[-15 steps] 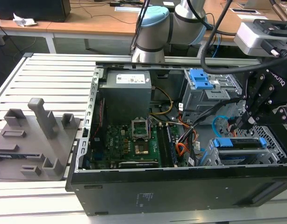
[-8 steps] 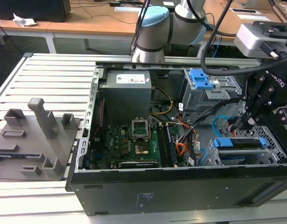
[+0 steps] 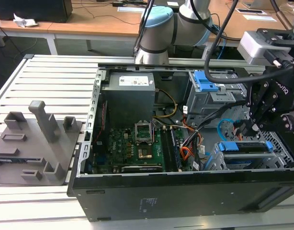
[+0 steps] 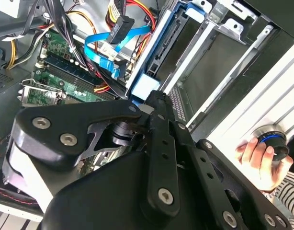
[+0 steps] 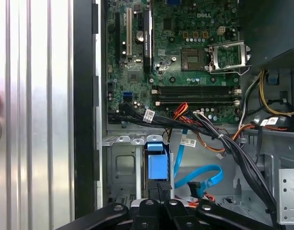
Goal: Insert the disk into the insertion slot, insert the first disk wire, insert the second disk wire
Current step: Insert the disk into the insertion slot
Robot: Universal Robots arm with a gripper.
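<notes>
Item 1. Gripper [image 5: 163,186]: we see the jaws drawn together with no gap. Their tips are just above the blue end of the carrier, and they do not pinch it.

Item 2. Disk [image 5: 156,164]: it is directly ahead of the jaw tips in its bright blue carrier, standing inside the insertion slot [image 5: 120,165], the grey metal cage around it.

Item 3. Second disk wire [image 5: 205,174]: the glossy light blue cable is looped just beside the jaws. In the second wrist view its dark plug [image 4: 121,26] hangs free, apart from the disk.

Item 4. First disk wire [image 5: 177,111]: the dark wires with red and orange strands lie beyond the disk, farther from the jaws than the blue cable.

Item 5. Motherboard [image 5: 185,57]: it is well past the jaw tips, behind the wires.

Item 6. Grey bay with blue latch [image 3: 205,81]: it is off to the side of the jaws.

Item 7. A person's hand [image 4: 256,155]: it rests on a round knob [image 4: 274,142] outside the computer case [image 3: 185,196], well behind the jaws.
</notes>
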